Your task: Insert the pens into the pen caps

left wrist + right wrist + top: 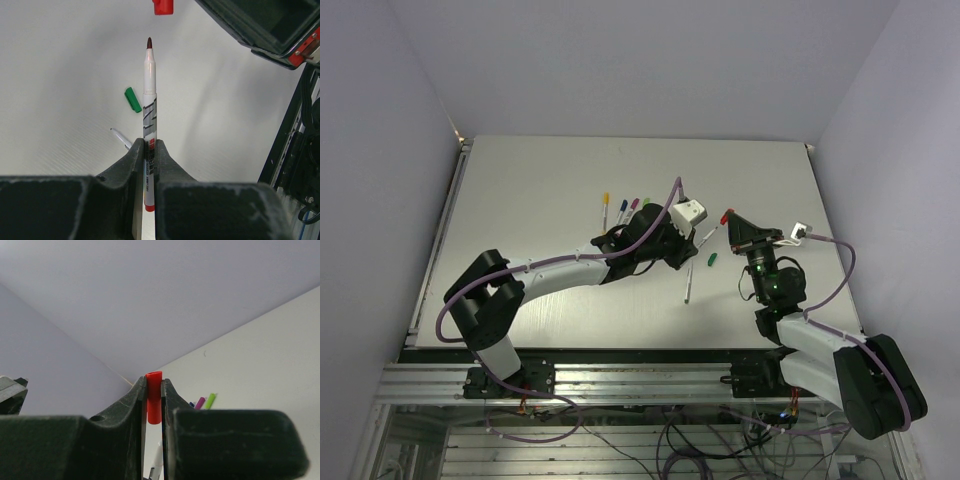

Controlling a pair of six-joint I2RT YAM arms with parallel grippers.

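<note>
My left gripper [694, 242] [150, 146] is shut on a white-grey pen [150, 100] [709, 235] with a red butt end. Its dark red tip points at the red pen cap [163, 6] [154, 399] [727, 214], with a small gap between them. My right gripper [731, 221] [154, 384] is shut on that red cap, above the table, with the cap's open end sticking out past the fingertips. A loose green cap [712, 258] [133, 99] lies on the table below the pen. An uncapped pen [688, 283] [121, 137] lies nearby.
A row of pens with coloured caps [623, 208] [201, 402] lies at the back left of the white table [540, 200]. The walls close in on the table at the back and on both sides. Purple cables run along both arms.
</note>
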